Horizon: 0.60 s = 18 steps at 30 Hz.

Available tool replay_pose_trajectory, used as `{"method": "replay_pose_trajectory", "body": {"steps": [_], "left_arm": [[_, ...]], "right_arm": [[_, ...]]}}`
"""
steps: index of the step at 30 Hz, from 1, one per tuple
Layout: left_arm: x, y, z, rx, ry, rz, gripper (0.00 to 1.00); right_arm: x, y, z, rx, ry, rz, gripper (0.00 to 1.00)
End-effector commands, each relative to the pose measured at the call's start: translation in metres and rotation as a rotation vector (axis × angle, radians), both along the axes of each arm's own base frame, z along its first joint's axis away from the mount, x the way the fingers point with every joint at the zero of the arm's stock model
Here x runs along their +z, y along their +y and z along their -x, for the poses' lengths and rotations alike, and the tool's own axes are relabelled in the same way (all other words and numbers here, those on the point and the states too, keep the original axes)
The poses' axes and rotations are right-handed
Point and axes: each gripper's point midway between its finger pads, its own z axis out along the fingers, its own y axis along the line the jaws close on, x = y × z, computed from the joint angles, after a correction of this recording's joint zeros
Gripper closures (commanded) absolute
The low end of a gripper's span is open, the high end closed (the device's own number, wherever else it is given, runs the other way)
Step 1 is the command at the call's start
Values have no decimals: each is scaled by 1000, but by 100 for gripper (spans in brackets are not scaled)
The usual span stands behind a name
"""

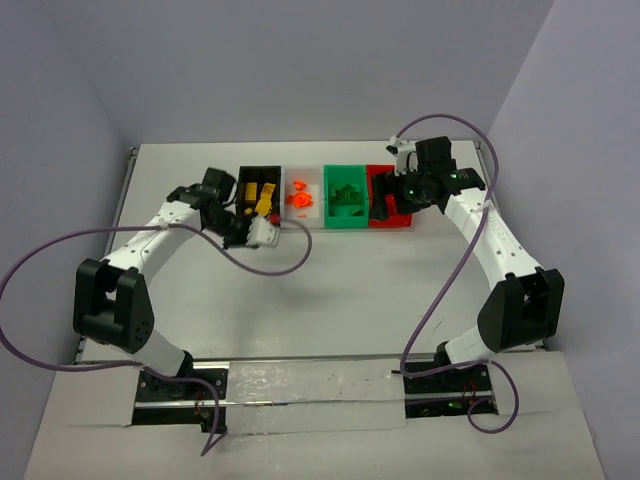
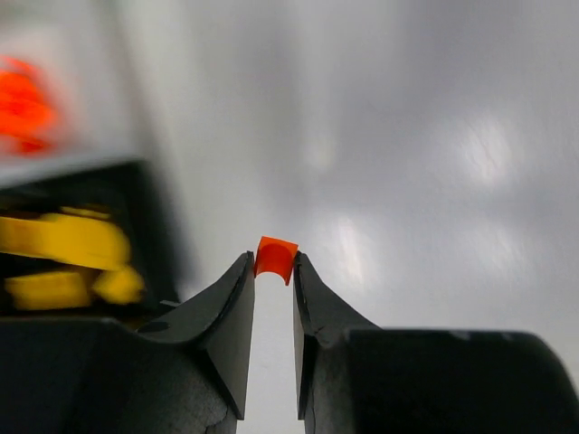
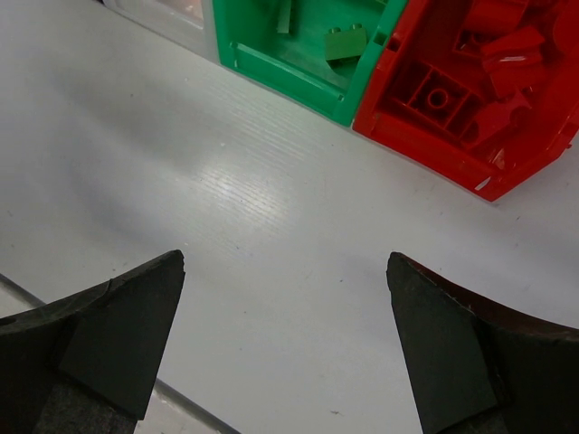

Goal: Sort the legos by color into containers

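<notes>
My left gripper (image 2: pixel 274 264) is shut on a small orange lego (image 2: pixel 276 257), pinched at its fingertips well above the table. In the top view it (image 1: pixel 276 220) sits at the front of the black container (image 1: pixel 260 168), which holds yellow legos (image 1: pixel 262 192). The white container (image 1: pixel 304 169) holds orange legos (image 1: pixel 300 197). My right gripper (image 3: pixel 286 260) is open with nothing between its fingers, over bare table in front of the green container (image 3: pixel 298 77) and the red container (image 3: pixel 425 145). A green lego (image 3: pixel 346 42) and red legos (image 3: pixel 502 45) lie inside these.
The four containers stand side by side in a row at the back of the white table (image 1: pixel 330 290). Purple cables (image 1: pixel 440 290) loop from both arms over the table. Grey walls close in the left, right and back.
</notes>
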Motion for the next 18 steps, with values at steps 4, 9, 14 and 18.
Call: {"method": "replay_pose_trajectory", "body": {"steps": [4, 9, 14, 18], "left_arm": [[111, -110, -62, 426, 99, 441, 90], [96, -143, -132, 670, 125, 504, 92], [88, -159, -175, 804, 121, 544, 91], [67, -158, -198, 893, 83, 503, 88]], "right_arm": [[14, 6, -4, 25, -37, -18, 0], [16, 3, -7, 11, -52, -5, 0], [16, 2, -7, 3, -60, 1, 0], [20, 1, -9, -2, -71, 3, 0]]}}
